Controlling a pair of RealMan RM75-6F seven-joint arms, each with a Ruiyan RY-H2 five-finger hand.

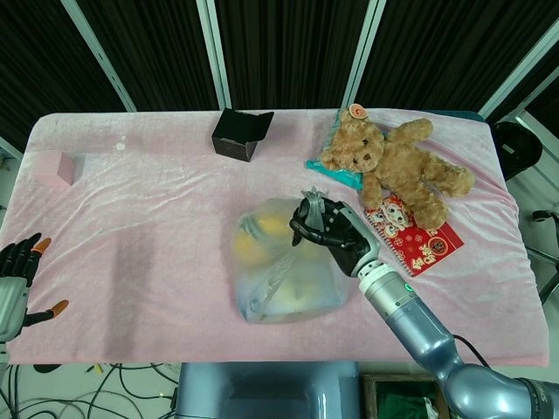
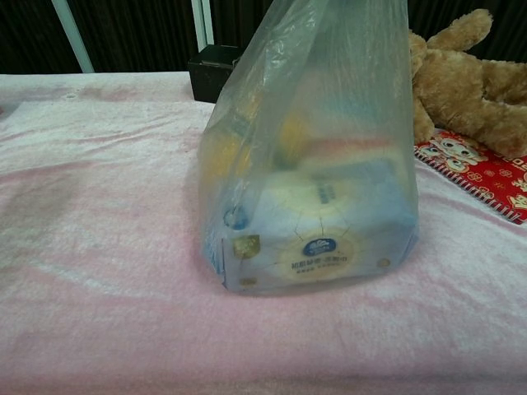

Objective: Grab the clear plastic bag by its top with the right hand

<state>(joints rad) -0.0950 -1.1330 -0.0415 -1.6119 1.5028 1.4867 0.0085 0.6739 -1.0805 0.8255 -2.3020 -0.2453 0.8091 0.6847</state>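
Clear bag [image 1: 284,266] (yellow showing inside); pink tablecloth [image 1: 148,218]; tan teddy bear [image 1: 397,166]; red patterned notebook [image 1: 417,240].

There was one clear plastic bag [image 1: 279,271], one teddy bear [image 1: 397,166], one red notebook [image 1: 417,240], one black box [image 1: 240,133], one pink block [image 1: 54,168] and two hands, right hand [image 1: 330,229], left hand [image 1: 13,279].

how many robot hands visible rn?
2. Right hand grips the bag by its top, mid-table. Left hand sits at the frame's left edge, off the table, holding nothing. Chest view shows neither.
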